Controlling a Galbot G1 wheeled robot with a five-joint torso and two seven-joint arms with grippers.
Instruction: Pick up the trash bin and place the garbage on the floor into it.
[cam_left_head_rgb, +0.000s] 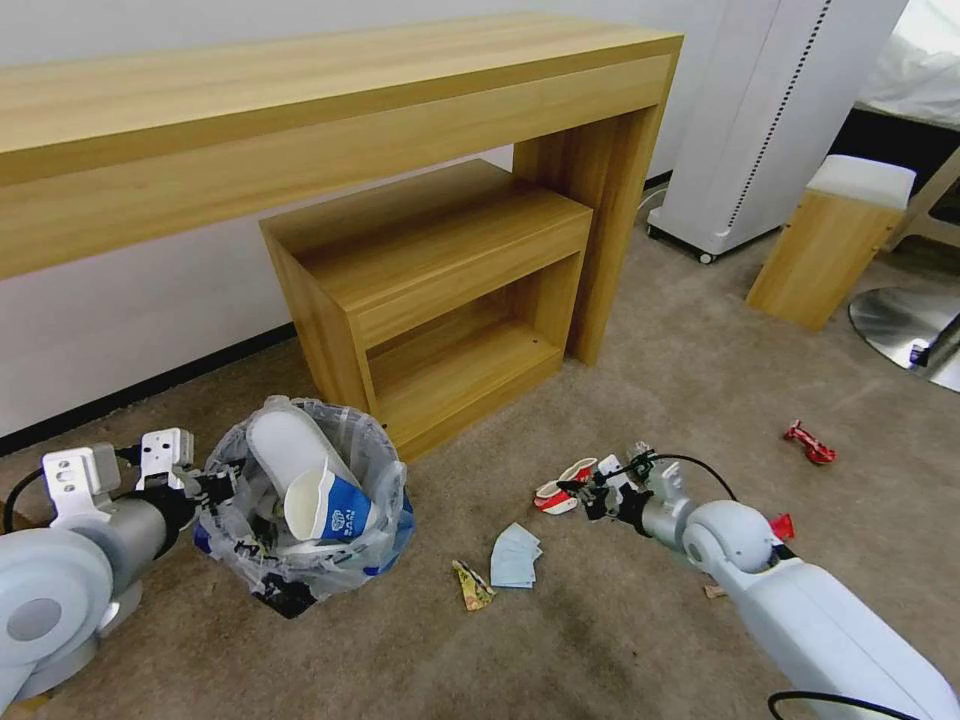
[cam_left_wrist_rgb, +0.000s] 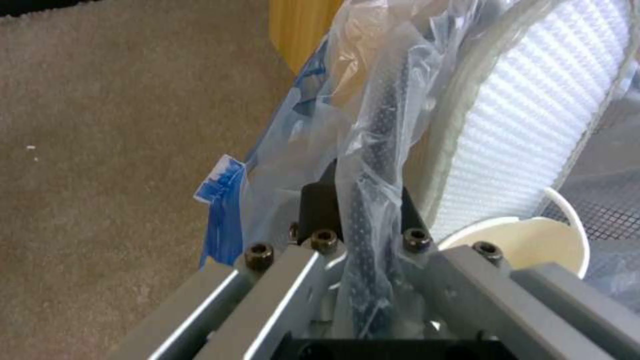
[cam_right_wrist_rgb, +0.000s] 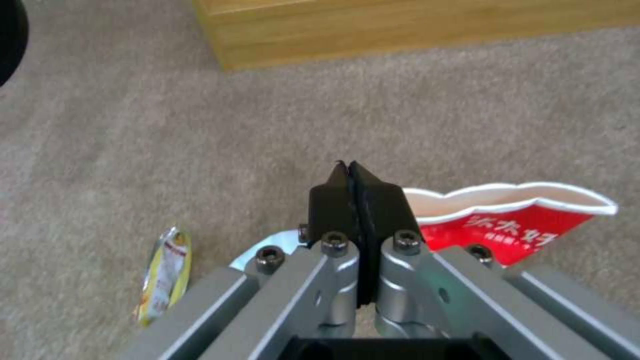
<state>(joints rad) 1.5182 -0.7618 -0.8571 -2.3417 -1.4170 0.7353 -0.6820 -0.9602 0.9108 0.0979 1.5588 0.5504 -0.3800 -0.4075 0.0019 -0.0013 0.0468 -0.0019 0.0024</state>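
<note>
Left wrist view — trash bin (cam_left_wrist_rgb: 373, 150) rim bag-shrouded between left gripper (cam_left_wrist_rgb: 363, 215) fingers.

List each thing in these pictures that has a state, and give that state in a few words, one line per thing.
trash bin: upright, bag-lined, part filled, rim gripped.
white slipper: inside the bin, standing on end.
paper cup: inside the bin, tipped.
left gripper: shut on the bin's rim.
right gripper: shut, holding nothing.
red-white bowl: crushed, on the carpet.
pale blue mask: flat on the carpet.
yellow wrapper: on the carpet.
red wrapper: crumpled, on the carpet.
</note>
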